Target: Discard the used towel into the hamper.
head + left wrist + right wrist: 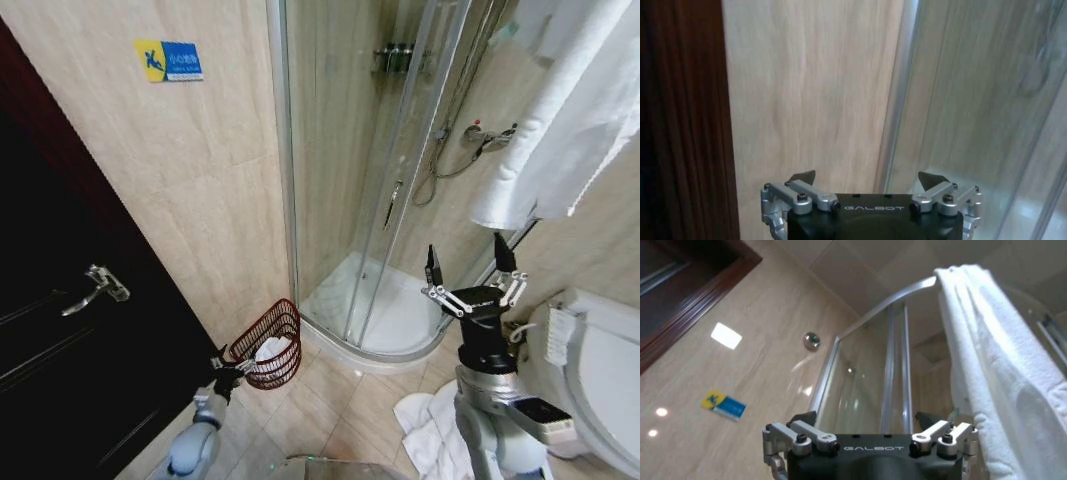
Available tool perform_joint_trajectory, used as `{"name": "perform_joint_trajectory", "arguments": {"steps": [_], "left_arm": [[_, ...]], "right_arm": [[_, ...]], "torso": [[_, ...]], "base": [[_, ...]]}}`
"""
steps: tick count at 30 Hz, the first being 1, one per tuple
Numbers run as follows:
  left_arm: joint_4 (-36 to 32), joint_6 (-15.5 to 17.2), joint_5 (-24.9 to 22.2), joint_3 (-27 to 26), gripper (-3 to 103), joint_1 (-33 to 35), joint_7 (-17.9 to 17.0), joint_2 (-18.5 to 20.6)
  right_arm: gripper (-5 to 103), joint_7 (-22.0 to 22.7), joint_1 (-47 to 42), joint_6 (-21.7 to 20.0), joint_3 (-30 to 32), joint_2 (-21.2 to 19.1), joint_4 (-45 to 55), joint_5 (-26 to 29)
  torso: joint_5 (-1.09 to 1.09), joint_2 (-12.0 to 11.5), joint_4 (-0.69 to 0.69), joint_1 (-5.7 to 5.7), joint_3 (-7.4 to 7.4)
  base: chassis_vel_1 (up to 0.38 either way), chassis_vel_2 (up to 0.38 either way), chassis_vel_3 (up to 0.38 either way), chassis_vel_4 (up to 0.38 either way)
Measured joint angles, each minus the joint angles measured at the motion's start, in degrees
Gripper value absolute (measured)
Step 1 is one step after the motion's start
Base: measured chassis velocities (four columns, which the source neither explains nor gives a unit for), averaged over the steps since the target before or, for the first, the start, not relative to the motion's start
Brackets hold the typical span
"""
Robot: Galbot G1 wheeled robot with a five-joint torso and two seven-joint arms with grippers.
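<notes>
The hamper (270,340), a small reddish-brown wire basket, stands on the floor against the wall by the shower frame, with something white (270,350) inside it. My left gripper (224,372) (867,179) sits low just beside the hamper, open and empty, facing the wall. My right gripper (467,262) (867,417) is raised and points upward, open and empty, below a white towel (560,130) (980,365) that hangs over the shower rail. A second white towel (428,430) lies crumpled on the floor by my right arm.
A curved glass shower enclosure (380,200) fills the corner ahead. A dark door (60,340) with a lever handle (95,285) is on the left. A white toilet (600,370) stands at the right. Tiled floor (320,400) lies open between hamper and floor towel.
</notes>
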Motion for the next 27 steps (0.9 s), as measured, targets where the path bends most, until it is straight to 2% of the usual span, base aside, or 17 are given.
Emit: {"name": "perform_joint_trajectory", "arguments": {"steps": [2,5,8,11,14,16,18,20,22,25,27], "left_arm": [[-2.69,0.13,0.92,-1.99,100,1.74,0.25,-0.67],[-6.22,-0.54,5.5,-6.7,100,3.89,1.17,-2.79],[-8.74,-0.8,6.86,-8.67,100,5.44,1.34,-4.5],[-10.22,-0.79,7.12,-9.43,100,6.2,1.64,-5.46],[-15.79,1.9,5.43,-9.6,100,7.84,1.7,-8.34],[-20.38,4.82,2.52,-8.34,100,9.23,1.69,-10.07],[-21.48,5.47,1.9,-8.09,100,9.49,1.67,-10.41],[-26.05,7.74,0.5,-7.29,100,10.57,1.59,-11.54],[-27.28,8.22,0.48,-7.28,100,10.89,1.59,-11.83],[-29.99,9.89,0.51,-7.64,100,11.58,2.18,-12.33],[-31.7,12.06,0.25,-7.94,100,12.3,3.78,-12.28]], "right_arm": [[100,0.54,-0.13,-0.41,-0.24,-0.27,0.02,-0.8],[100,4.56,0.28,-2.26,-0.94,-0.18,0.03,-3.76],[100,7.12,0.65,-3.98,-1.57,0.16,-0.02,-4.88],[100,7.79,0.9,-4.71,-1.78,0.29,-0.08,-5.07],[100,8.65,2.07,-6.0,-2.05,0.57,-0.43,-5.11],[100,8.65,2.27,-6.52,-1.6,0.51,-0.44,-4.12],[100,8.65,2.32,-6.64,-1.32,0.4,-0.44,-3.68],[100,8.65,2.46,-7.0,0.12,-0.35,-0.43,-1.77],[100,8.65,2.43,-7.07,0.4,-0.51,-0.4,-1.29],[100,8.6,2.26,-7.12,0.53,-0.54,-0.18,-0.68],[100,8.0,2.22,-7.09,-0.14,-0.05,-0.11,-0.67]], "torso": [[0.05,0.0,0.01,0.0,0.0],[0.0,0.0,0.01,0.0,0.0],[0.01,0.0,0.01,0.0,0.0],[0.0,0.0,0.01,0.0,0.0],[0.0,0.0,0.01,0.0,0.0],[0.0,0.0,0.01,0.01,0.01],[0.01,0.0,0.0,0.01,0.01],[0.01,0.0,0.0,0.01,0.0],[0.01,0.0,0.0,0.01,0.01],[0.02,0.0,0.0,0.01,0.01],[0.01,0.0,0.0,0.01,0.0]], "base": [[0.0,0.0,0.0,0.0],[0.0,0.0,0.0,0.0],[0.0,0.0,0.0,0.0],[0.0,0.0,0.0,0.0],[0.0,0.0,0.0,0.0],[0.0,0.0,0.0,0.0],[0.0,0.0,0.0,0.0],[0.0,0.0,0.0,0.0],[0.0,0.0,0.0,0.0],[0.0,0.0,0.0,0.0],[0.0,0.0,0.0,0.0]]}}
